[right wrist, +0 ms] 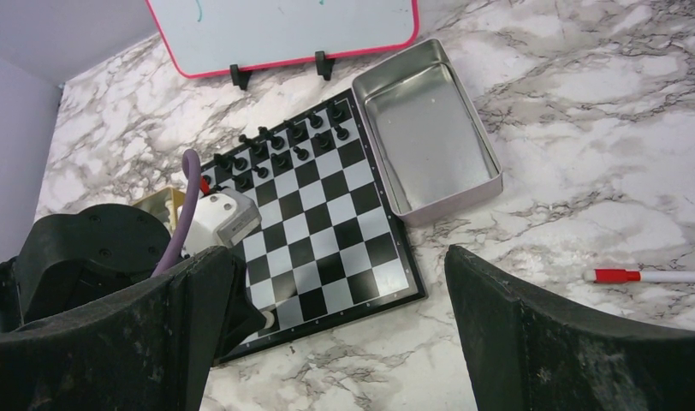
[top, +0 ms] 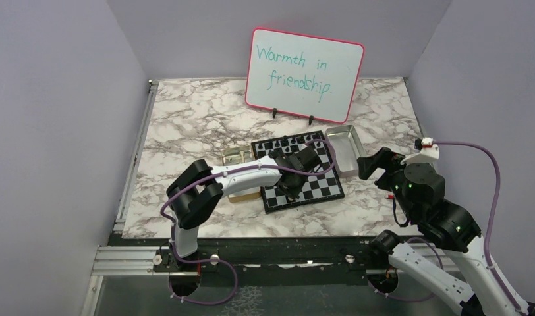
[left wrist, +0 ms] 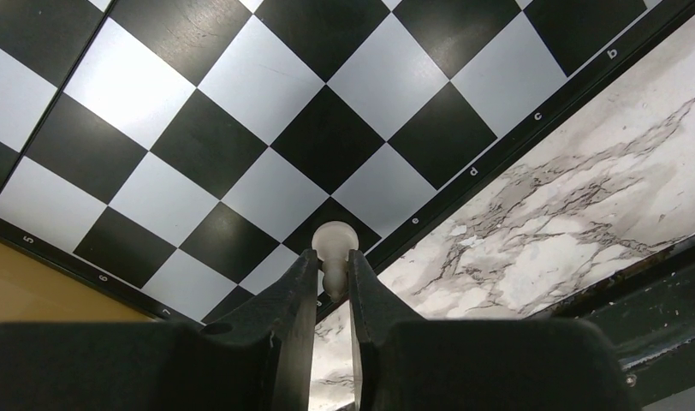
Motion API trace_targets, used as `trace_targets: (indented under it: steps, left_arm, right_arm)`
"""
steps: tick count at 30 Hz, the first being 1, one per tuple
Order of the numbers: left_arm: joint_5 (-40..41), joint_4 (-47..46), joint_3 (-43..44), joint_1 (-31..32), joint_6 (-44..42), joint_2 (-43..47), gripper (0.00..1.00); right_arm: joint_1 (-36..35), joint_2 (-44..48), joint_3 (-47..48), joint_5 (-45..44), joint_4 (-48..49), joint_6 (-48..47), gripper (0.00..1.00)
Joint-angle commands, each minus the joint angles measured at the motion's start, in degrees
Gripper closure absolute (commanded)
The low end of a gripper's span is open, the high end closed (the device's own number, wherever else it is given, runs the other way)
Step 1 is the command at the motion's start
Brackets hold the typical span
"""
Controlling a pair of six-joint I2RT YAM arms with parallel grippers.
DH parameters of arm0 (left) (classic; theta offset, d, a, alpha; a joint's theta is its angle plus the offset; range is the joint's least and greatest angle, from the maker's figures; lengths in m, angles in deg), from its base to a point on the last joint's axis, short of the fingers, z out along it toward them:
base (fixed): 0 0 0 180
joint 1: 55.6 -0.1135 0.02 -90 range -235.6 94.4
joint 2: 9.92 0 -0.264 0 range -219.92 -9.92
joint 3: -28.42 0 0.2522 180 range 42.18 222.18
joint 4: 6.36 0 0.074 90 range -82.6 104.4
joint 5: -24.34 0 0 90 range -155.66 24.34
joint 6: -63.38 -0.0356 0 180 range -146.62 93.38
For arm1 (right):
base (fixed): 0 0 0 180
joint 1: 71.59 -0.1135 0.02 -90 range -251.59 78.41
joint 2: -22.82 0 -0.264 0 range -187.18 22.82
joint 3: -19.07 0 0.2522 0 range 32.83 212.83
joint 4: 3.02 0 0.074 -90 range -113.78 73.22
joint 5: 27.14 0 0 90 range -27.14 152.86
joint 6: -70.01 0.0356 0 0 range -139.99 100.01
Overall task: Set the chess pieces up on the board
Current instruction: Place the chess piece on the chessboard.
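Note:
The chequered board [top: 317, 184] lies mid-table, with black chess pieces [top: 292, 142] standing in its two far rows, also seen in the right wrist view [right wrist: 280, 145]. My left gripper [top: 292, 191] hangs over the board's near-left part. In the left wrist view it [left wrist: 333, 267] is shut on a cream pawn [left wrist: 335, 239], held over the squares by the board's [left wrist: 267, 111] near border. I cannot tell whether the pawn touches the board. My right gripper [top: 377, 164] is open and empty, raised to the right of the board [right wrist: 327, 223].
A silver metal tray [top: 344, 150] lies empty against the board's right side. A tan box [top: 237, 158] sits left of the board, partly under the left arm. A whiteboard [top: 303, 74] stands behind. A red pen [right wrist: 652, 276] lies on the marble at the right.

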Motion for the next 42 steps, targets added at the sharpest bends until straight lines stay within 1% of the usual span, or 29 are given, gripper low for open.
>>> trace_targets:
  steps: [1,3,6,8,11,13,18,23,27,31,37,42]
  left_arm:
    - [1.3,1.1,0.6,0.5,-0.7,-0.6,0.79]
    - [1.5,1.2,0.7,0.5,-0.7,-0.6,0.78]
    - [1.3,1.4,0.7,0.5,-0.8,-0.6,0.83]
    - [1.0,1.4,0.6,0.5,-0.9,-0.6,0.82]
    - [1.1,1.7,0.5,0.5,-1.0,-0.5,0.73]
    - [1.0,1.7,0.6,0.5,-1.1,-0.4,0.69]
    - [0.4,1.7,0.9,0.5,-1.2,0.2,0.64]
    - [1.3,1.8,1.6,0.5,-1.0,1.3,0.62]
    - [1.8,1.7,2.6,0.5,-0.4,3.2,0.57]
    - [2.0,1.6,4.4,0.5,0.0,4.7,0.57]
    - [4.7,1.6,5.8,-0.3,0.5,8.2,0.57]
    - [6.0,1.6,4.1,-3.8,0.4,13.5,0.57]
  right_arm:
    - [-0.4,0.2,1.5,-1.1,-0.9,0.1,0.01]
    - [-0.5,0.0,1.5,-1.2,-1.0,0.1,0.01]
    - [-0.5,0.0,1.3,-1.3,-1.0,0.2,0.01]
    - [-0.4,0.1,1.2,-1.1,-1.0,0.3,0.01]
    - [-0.5,0.2,1.1,-1.0,-1.0,0.5,0.01]
    - [-0.5,0.3,1.0,-0.9,-0.9,0.6,0.01]
    - [-0.5,0.1,0.9,-0.5,-0.7,0.5,0.01]
    - [-0.5,0.0,0.9,-0.1,-0.7,0.5,0.01]
    - [-0.4,0.1,0.6,0.5,-1.2,0.9,0.01]
    - [-0.4,0.7,-0.2,0.7,-1.4,1.6,0.01]
    - [-0.4,1.0,-0.6,1.8,-1.4,2.3,0.01]
    - [-0.4,0.7,-1.0,2.8,-1.6,2.0,0.01]
